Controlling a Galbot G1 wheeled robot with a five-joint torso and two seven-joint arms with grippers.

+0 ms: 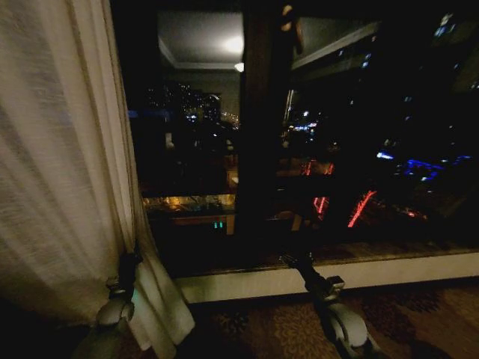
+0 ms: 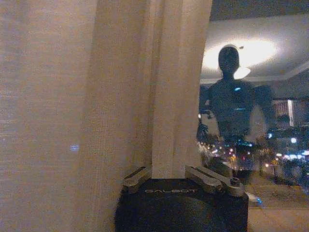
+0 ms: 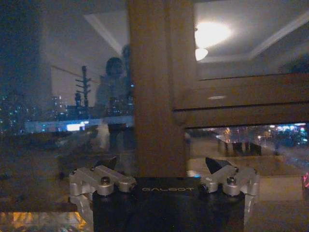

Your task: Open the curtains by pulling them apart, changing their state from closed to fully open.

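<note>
At the left edge of the window, my left pincer (image 2: 166,175) is closed on a fold of the sheer cream-white pleated curtain (image 1: 52,149), which hangs gathered along the left side of the dark glass. My right pincer (image 3: 163,169) sits spread open and empty before the brown window post (image 3: 154,87), near the pale sill (image 1: 404,269). To finish well, I judge I should keep the fold pinched and draw it steadily leftward without tugging down.

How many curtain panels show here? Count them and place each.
1. One sheer curtain panel hangs at the window's left side, gathered by the left gripper, whose jaws pinch a pleat. A second panel may hang outside the pictures.
</note>
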